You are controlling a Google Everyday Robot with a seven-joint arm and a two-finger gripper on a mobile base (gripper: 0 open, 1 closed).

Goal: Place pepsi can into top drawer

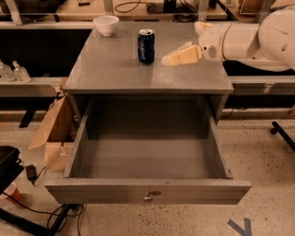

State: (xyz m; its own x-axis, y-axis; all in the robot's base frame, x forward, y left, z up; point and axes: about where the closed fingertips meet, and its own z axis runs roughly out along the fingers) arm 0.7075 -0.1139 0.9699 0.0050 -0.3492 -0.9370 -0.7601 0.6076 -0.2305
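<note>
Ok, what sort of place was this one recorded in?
Probably a lab or workshop: workbenches with cables behind the grey wooden cabinet, a speckled floor, a torn cardboard box. The robot's beige gripper hovers over the cabinet top, beside the dark blue pepsi can; the wide grey top drawer stands open.

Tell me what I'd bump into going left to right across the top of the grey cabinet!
white bowl → pepsi can → gripper, just right of the can over the cabinet top
</note>
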